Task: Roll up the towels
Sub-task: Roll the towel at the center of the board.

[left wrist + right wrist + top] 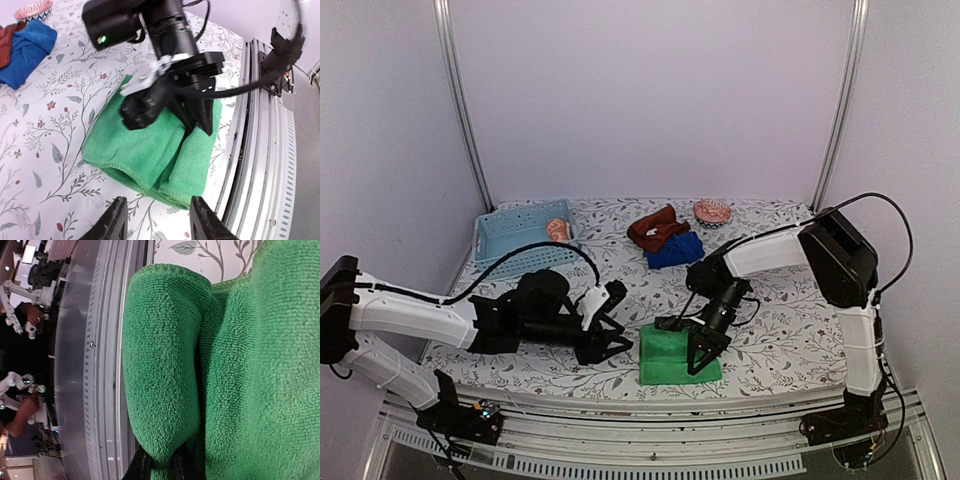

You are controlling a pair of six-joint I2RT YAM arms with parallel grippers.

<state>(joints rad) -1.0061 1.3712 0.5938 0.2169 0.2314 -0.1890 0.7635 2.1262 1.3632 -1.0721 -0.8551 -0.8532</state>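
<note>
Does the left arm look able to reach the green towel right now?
Probably yes: the left gripper stands open right beside the green towel, nothing between them. The right gripper pinches the towel's other side, leaving the near edge free.

Green towel (662,358); blue towel (677,250); rust-brown towel (655,227); orange patterned bowl (558,229); light blue basket (520,262); leaf-print table (780,320).

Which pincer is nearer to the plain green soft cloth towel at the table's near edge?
Right. The right pincer is closed on a fold of the plain green soft towel; the left pincer stands open just beside the towel's left edge, not touching it.
</note>
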